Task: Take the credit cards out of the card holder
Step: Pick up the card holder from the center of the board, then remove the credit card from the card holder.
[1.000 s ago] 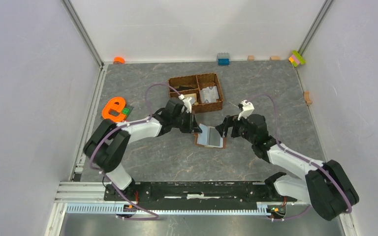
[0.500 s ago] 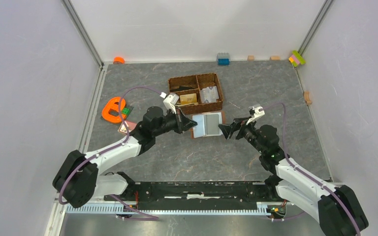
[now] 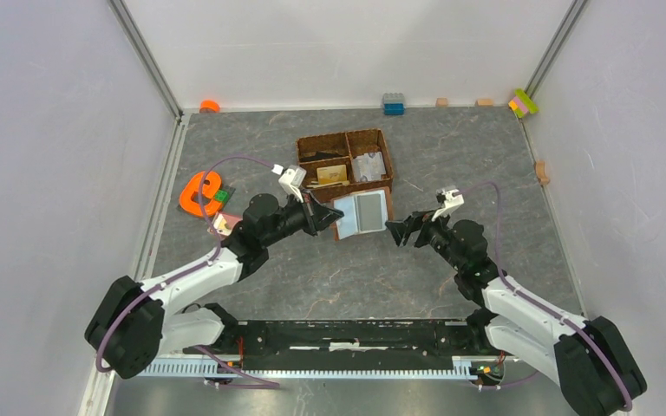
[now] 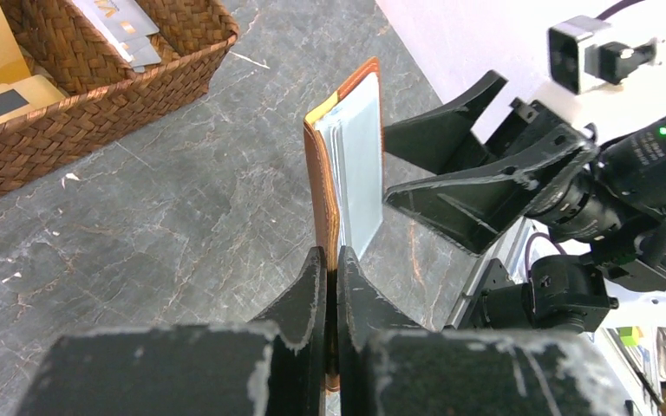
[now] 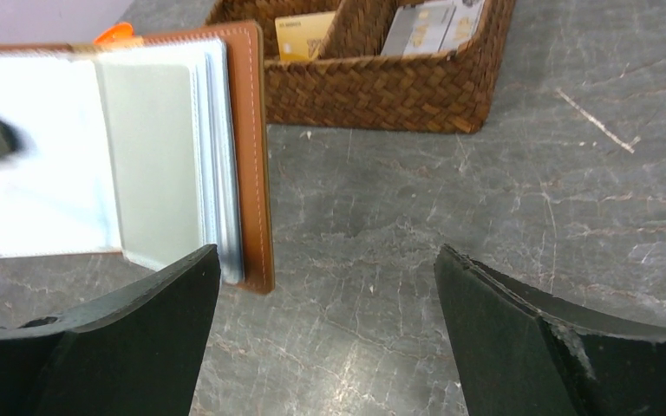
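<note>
L: left tool clamped shut on small brown leather-look card holder, lifted off grey tabletop, near side of brown woven basket | R: right tool wide open, empty, just right of it | we should pinch only the grey credit card edge, pull straight right

Card holder raised off the table, nearer the basket, right tool still just right of the holder

Card holder: tan-brown cover with pale stitching, pale grey-white inner sleeves. Basket: brown woven pattern, containing a gold-yellow card and pale grey cards. Table: dark grey with pale marble veining; left hand and right hand: black.
</note>
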Tool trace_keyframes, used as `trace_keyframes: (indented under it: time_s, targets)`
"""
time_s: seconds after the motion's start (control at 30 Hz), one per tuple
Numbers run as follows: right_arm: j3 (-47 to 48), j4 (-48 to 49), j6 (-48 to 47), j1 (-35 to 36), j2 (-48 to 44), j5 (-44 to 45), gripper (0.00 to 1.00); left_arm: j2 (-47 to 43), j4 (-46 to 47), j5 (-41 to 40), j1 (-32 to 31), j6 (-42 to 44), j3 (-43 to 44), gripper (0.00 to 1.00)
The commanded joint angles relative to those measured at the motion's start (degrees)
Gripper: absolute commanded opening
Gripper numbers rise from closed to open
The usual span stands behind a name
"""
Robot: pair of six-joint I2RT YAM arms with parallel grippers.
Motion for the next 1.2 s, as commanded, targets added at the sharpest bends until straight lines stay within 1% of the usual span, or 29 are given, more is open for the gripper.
trace_keyframes:
  time_s: [0.0,0.23,0.57,0.7,0.8,0.93,1.07,1.17]
  targets:
    - [2.8,1.9,0.2,-0.2,2.9,-3.4,0.97,-1.7,7.2,1.3,0.1,-1.8,-0.3,0.02]
    - [3.7,3.0,0.1,-0.2,5.1,-7.1,0.96,1.7,11.2,6.7,0.1,-3.5,0.4,0.02]
    - [3.7,3.8,0.1,-0.2,5.3,-8.5,0.96,5.9,15.6,12.4,0.1,-6.2,1.6,0.02]
    - [2.8,7.5,1.0,-0.2,5.2,-12.1,0.95,6.7,14.6,12.2,0.1,-6.2,2.1,0.02]
    - [2.1,12.1,2.1,0.0,5.8,-16.6,0.95,7.3,13.2,11.6,0.0,-5.9,2.6,0.02]
    - [2.5,17.1,2.7,2.0,7.8,-21.8,0.94,8.3,13.4,12.3,0.1,-6.4,3.1,0.02]
    - [3.8,16.3,1.5,3.9,9.1,-22.3,0.92,9.0,13.6,13.0,0.1,-6.7,3.4,0.02]
    - [4.8,13.5,0.5,4.3,9.4,-21.1,0.87,8.9,13.8,13.1,0.1,-6.7,3.3,0.02]
